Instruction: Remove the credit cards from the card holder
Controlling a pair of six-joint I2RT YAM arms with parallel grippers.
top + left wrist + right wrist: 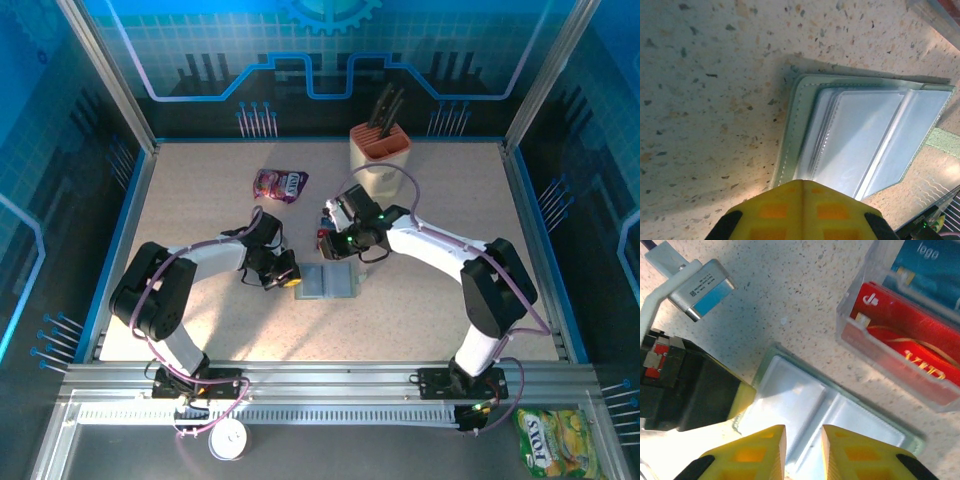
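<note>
The sage-green card holder [327, 283] lies open and flat on the table, its grey-blue slotted inside [865, 140] facing up. My left gripper [802, 186] is shut, with its yellow tips pressed on the holder's left edge. Its finger [742, 399] also touches that corner in the right wrist view. My right gripper [804, 432] hovers over the card holder [830, 415]; its jaws stand a narrow gap apart with nothing between them. A red credit card [900, 335] and a blue one [935, 265] lie in a clear plastic tray [860, 335] just beyond the holder.
A beige knife block [381, 150] stands at the back of the table, with a purple snack pouch [280, 184] to its left. A yellow-green pouch [557, 440] lies off the table at the near right. Both arms crowd the table's middle.
</note>
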